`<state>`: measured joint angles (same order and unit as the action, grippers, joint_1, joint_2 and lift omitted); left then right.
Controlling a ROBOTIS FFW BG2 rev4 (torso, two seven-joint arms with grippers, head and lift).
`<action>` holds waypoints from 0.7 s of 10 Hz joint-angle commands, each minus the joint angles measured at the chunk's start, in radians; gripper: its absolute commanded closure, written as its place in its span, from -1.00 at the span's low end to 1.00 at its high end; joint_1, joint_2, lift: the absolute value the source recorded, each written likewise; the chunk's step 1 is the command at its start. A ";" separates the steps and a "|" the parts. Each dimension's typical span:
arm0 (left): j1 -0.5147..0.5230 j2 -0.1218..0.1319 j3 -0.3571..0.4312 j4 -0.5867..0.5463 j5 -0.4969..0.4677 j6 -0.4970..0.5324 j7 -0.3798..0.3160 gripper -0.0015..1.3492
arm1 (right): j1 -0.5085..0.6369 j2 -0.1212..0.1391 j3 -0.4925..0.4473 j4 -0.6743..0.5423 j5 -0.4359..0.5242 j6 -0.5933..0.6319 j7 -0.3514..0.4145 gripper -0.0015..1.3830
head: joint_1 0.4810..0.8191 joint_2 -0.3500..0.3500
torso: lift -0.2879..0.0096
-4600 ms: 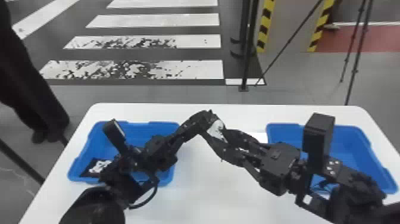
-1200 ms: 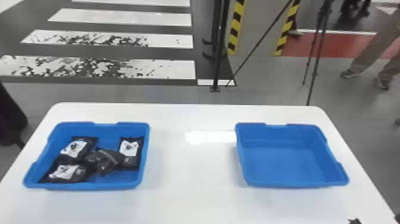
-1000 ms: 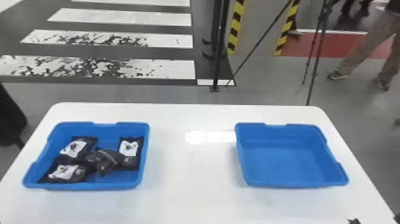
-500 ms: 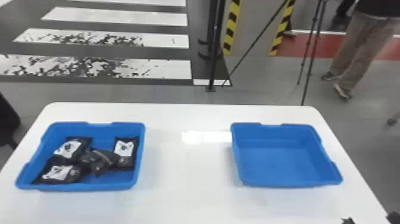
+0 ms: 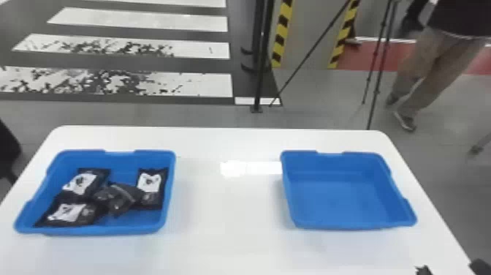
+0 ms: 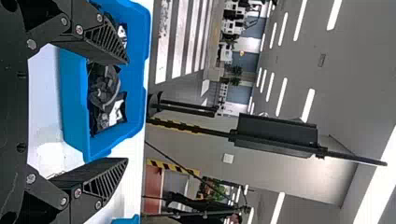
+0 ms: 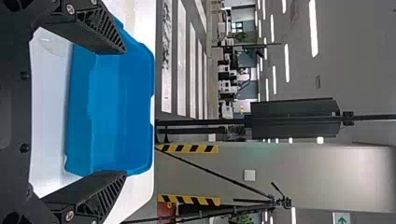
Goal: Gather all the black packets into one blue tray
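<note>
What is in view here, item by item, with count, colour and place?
Packets: four visible, black, three with white patches, in the left tray.
Trays: two, blue, on the table; left one holds packets, right one is empty.
Table: one, white, under both trays.
Floor stripes: several, white, beyond the table.
Striped strips: two, yellow and black, beyond the table.
End effectors: two, black, both open; left facing the left tray, right facing the right tray.
</note>
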<state>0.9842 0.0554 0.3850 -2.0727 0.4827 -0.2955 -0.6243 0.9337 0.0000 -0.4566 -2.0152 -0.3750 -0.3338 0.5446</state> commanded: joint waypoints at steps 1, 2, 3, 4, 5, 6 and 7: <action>-0.003 0.001 0.000 0.000 0.000 0.003 0.000 -0.53 | -0.004 0.001 0.002 0.001 0.000 0.000 0.000 -0.84 | 0.27 -0.31 | 0.20; -0.003 0.003 -0.002 0.000 0.000 0.008 0.000 -0.53 | -0.004 0.001 0.000 0.004 0.000 0.000 0.000 -0.84 | 0.27 -0.32 | 0.20; -0.003 0.003 -0.002 0.000 0.002 0.013 0.000 -0.53 | -0.006 0.001 0.002 0.006 -0.004 0.000 0.000 -0.84 | 0.27 -0.32 | 0.20; -0.003 0.004 -0.002 0.000 0.002 0.013 0.000 -0.54 | -0.006 0.001 0.002 0.006 -0.004 0.000 0.000 -0.84 | 0.27 -0.32 | 0.20; -0.003 0.004 -0.002 0.000 0.002 0.016 0.000 -0.57 | -0.006 0.001 0.002 0.009 -0.004 0.000 0.000 -0.84 | 0.27 -0.32 | 0.20; -0.005 0.006 -0.004 0.000 0.002 0.018 0.000 -0.58 | -0.006 0.001 0.002 0.009 -0.004 0.000 0.000 -0.84 | 0.27 -0.32 | 0.20; -0.005 0.006 -0.004 0.000 0.002 0.018 0.000 -0.58 | -0.006 0.001 0.002 0.006 -0.004 0.000 0.000 -0.84 | 0.27 -0.33 | 0.20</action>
<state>0.9796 0.0610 0.3811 -2.0727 0.4846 -0.2775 -0.6243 0.9277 0.0000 -0.4547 -2.0073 -0.3789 -0.3338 0.5446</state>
